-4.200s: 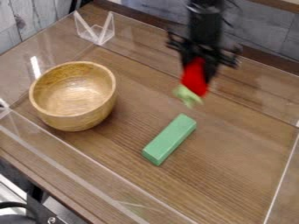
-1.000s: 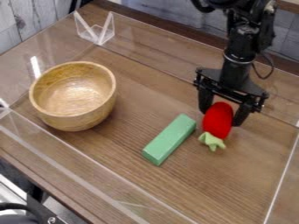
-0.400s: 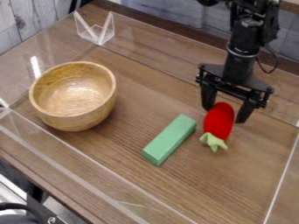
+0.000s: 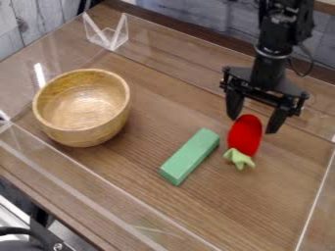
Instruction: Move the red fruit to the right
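**Operator:** Red fruit (image 4: 245, 133), the small matte oval toy with a light green leafy stem: report location and handling properties.

**Technician:** It lies on the brown wood-grain counter (image 4: 157, 108), right of centre, stem end toward the camera, just beside the right end of the green rectangular block (image 4: 191, 156). The round wooden bowl (image 4: 81, 106) sits well apart on the left. Judged light and soft; the matte skin is probably not slippery. Recommended grip: across the widest part of the red body, not the leafy stem.

**Operator:** Status of the black fingers (image 4: 263, 104)?

**Technician:** Spread wide, pointing straight down, holding nothing. They hang directly above the fruit's upper end, one tip on each side; no contact is visible.

**Operator:** Task status?

**Technician:** The fruit rests on the right side of the counter, released. Placement appears complete.
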`<state>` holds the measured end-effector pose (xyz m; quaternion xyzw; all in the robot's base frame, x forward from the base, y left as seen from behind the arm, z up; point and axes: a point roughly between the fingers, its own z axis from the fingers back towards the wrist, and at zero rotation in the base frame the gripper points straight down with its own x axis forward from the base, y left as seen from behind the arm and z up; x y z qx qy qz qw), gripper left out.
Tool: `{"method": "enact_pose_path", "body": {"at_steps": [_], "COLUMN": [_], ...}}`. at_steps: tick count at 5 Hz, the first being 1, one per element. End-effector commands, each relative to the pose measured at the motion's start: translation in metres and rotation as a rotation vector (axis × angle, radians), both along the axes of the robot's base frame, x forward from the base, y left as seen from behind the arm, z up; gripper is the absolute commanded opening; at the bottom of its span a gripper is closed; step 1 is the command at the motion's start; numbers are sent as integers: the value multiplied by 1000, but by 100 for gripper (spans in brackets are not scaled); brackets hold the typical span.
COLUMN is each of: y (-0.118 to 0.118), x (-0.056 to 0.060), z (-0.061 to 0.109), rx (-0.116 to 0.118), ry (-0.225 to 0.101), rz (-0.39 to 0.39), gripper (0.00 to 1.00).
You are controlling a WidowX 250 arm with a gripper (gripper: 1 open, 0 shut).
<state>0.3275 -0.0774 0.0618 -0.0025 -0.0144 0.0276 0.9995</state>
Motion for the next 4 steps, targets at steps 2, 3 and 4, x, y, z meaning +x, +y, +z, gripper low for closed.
{"method": "enact_pose_path", "body": {"at_steps": [2,3,4], "y": [-1,0,1], "x": [1,2,0], "z": [25,26,24], "rx": [-9,-6,-5], "ry": [-71,-64,-59], "rz": [61,70,49], "gripper": [100,100,100]}}
